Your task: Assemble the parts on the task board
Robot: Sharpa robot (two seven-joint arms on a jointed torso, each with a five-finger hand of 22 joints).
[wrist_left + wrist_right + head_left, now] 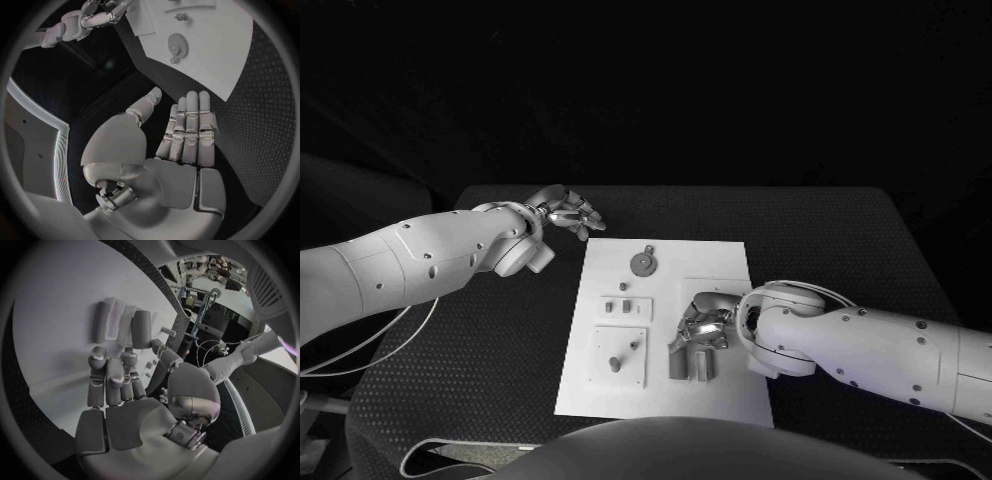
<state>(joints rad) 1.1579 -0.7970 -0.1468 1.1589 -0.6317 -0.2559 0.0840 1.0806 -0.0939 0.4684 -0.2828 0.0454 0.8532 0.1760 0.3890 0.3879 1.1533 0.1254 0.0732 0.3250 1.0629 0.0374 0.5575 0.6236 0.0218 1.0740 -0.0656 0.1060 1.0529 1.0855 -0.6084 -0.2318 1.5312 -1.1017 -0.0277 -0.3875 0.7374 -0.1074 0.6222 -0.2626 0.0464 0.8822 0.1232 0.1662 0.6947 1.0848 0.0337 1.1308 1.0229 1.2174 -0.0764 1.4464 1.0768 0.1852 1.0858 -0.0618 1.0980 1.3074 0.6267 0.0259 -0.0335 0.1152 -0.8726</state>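
Parts (692, 366) lie on the task board (718, 258) mid-table (848, 240). Right robot hand (704, 330) hovers over them, thumb and fingers pinching a grey block. Left robot hand (570, 213) waits open off the board's far corner.

From the wrist I see my right hand (119, 390) over the white task board (56, 315). The fingers (106, 380) lie side by side, reaching toward a few long grey parts (122, 325) that lie next to each other on the board. I can't tell if the fingertips touch them. The thumb (165, 357) sticks out to one side. The dark dotted surface (162, 285) runs along the board's edge.
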